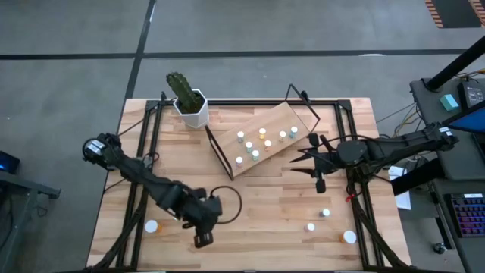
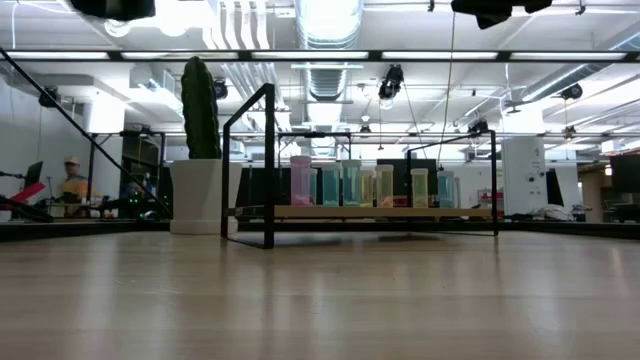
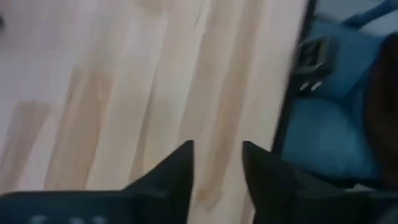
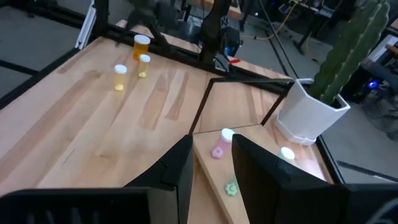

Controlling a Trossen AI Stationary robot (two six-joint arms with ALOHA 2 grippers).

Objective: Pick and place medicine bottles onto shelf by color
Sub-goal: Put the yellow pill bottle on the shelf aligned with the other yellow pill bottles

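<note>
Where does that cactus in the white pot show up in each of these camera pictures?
High view: cactus pot at the table's far edge, left of the shelf.
Low view: cactus pot stands left of centre, beside the shelf's black frame.
Left wrist view: not in it.
Right wrist view: cactus pot at the right side.
Shared landmark: the shelf.

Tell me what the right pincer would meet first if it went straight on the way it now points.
Likely the shelf: the right pincer aims at its near end, where a pink bottle with a white cap stands just past the fingertips. Depth is unclear, so board or bottle could come first. The cactus pot sits off that line.
</note>
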